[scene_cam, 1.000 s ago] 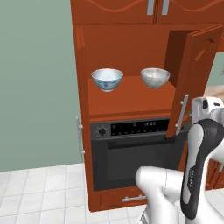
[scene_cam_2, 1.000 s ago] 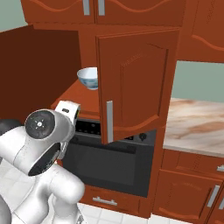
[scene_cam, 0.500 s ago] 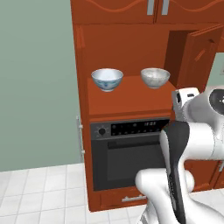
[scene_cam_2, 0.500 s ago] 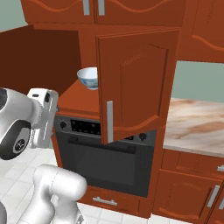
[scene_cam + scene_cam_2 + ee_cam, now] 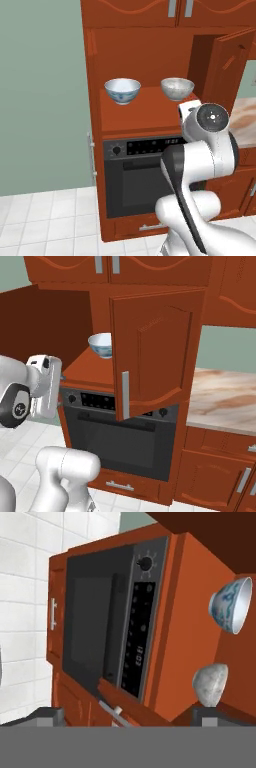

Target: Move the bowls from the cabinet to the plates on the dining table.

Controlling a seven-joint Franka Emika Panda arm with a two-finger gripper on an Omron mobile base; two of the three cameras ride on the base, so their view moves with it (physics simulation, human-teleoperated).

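Tall red-brown cabinet [image 5: 145, 60], door [image 5: 150, 356] swung open. On its shelf: blue-patterned bowl [image 5: 122, 91] left, speckled grey bowl [image 5: 177, 88] right, well apart. Black oven [image 5: 140, 175] under the shelf, white tile floor [image 5: 45, 220], green wall, marble countertop [image 5: 225, 401] to the right. Gripper [image 5: 125, 714] wide open, holds nothing, sits in front of the oven.

From my seat the light reads even and fairly bright — flat, rendered light with no clear source. The open cabinet [image 5: 150, 65] darkens toward its back wall, and its side panel in the right base view sits in deep brown shade. The oven door [image 5: 142, 185] is a dull black, no glare. Edges stay sharp everywhere — only the hand view looks coarse and rolled sideways.
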